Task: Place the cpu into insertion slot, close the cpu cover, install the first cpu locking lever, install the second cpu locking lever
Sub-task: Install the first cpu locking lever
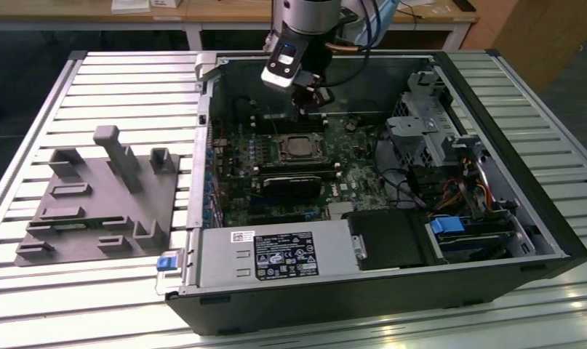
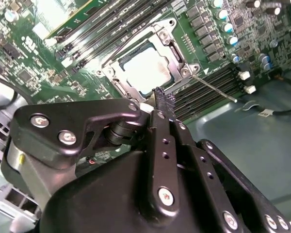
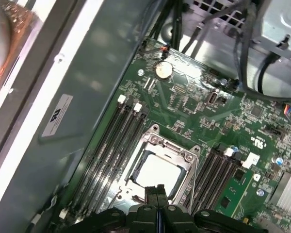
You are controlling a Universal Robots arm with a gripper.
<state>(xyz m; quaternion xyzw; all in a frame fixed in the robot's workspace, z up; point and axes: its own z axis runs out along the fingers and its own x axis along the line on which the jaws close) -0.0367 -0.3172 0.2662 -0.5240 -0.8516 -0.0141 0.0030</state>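
Cpu [image 3: 157, 172] is seated under the lowered cpu cover [image 3: 148, 141], inside the computer case [image 1: 555, 218]. Gripper [image 2: 164, 99] is held just above the cover, clenched, nothing grasped. Lever [image 2: 213, 87] juts beside the cover; it could probably be slipped off by the narrow tip.

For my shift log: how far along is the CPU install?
Done: the cpu sits in place, the cpu cover down around it. In hand: nothing; the gripper, shut and empty, hovers near the cover. Left: one thin locking lever juts out over the memory slots, seemingly unlatched; the other I cannot judge.
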